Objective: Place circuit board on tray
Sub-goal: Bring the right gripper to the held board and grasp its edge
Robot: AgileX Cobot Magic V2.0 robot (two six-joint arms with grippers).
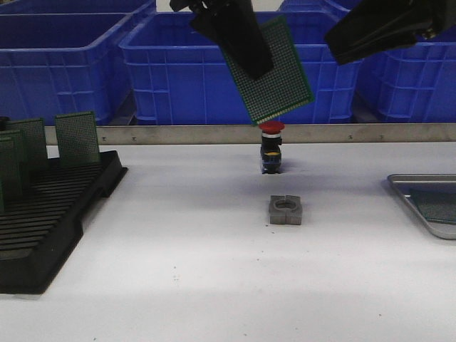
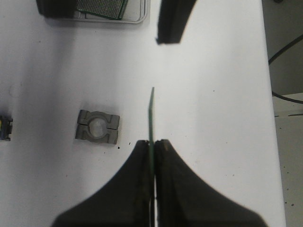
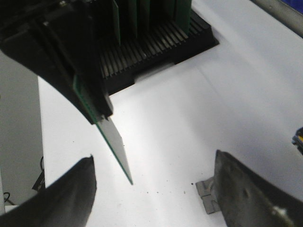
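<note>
The left hand is clenched on a green circuit board, holding it tilted in the air above the red-capped push button that stands on the white tabletop. The right hand hangs released beside the board, touching nothing. The tray sits on the tabletop well to the right of the button with another green board already lying in it, a grey metal block lies just in front of the button, and a black slotted rack with upright boards stands far to its left.

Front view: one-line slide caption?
Left gripper holds a green circuit board tilted above the table, right gripper beside it, tray at far right.
</note>
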